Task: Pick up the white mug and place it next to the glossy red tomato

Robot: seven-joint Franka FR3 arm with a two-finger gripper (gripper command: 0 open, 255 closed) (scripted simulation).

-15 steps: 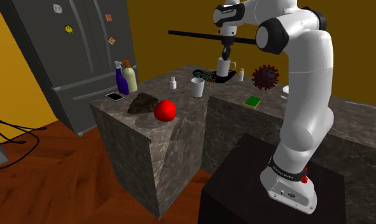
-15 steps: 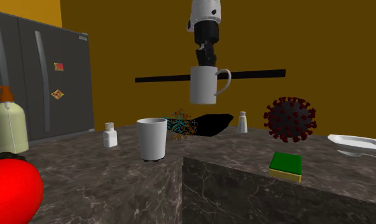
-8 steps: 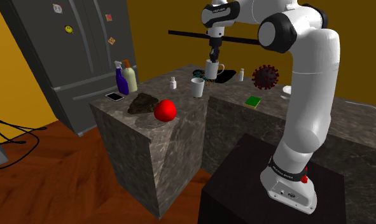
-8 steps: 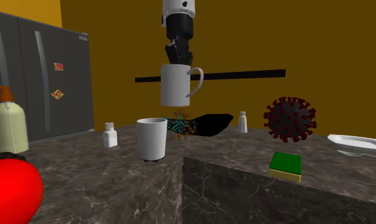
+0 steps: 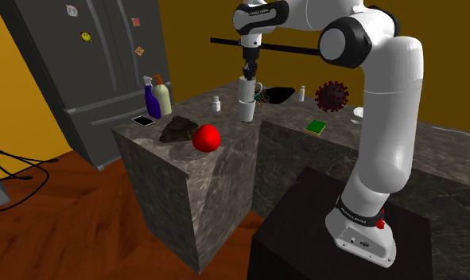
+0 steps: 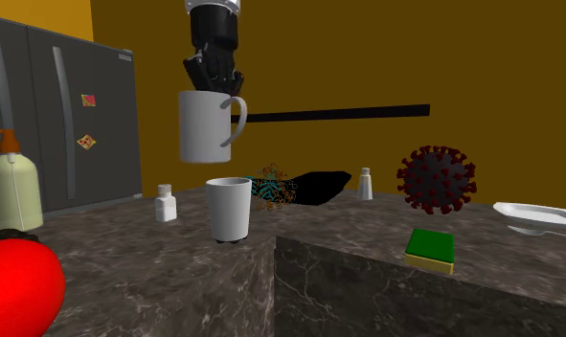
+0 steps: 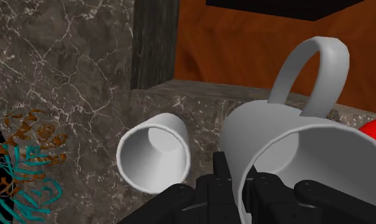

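Tool (image 6: pixel 214 81) clenched on the rim of the white mug (image 6: pixel 206 126). The mug hangs upright beneath it, off the worktop (image 6: pixel 156 278), just above a handleless cup (image 6: pixel 229 209). Red tomato (image 5: pixel 206 138) sits well apart from the tool and lower, on the worktop. Carry likely runs that way, then down.

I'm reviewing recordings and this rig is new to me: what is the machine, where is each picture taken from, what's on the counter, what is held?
It is a white robot arm on a dark box, ending in a black two-finger gripper. One picture looks down from beside the box, one looks low along the marble counter, one looks along the gripper. The gripper holds a white mug by its rim, in the air near a handleless white cup. The counter also bears a red tomato and a green sponge.
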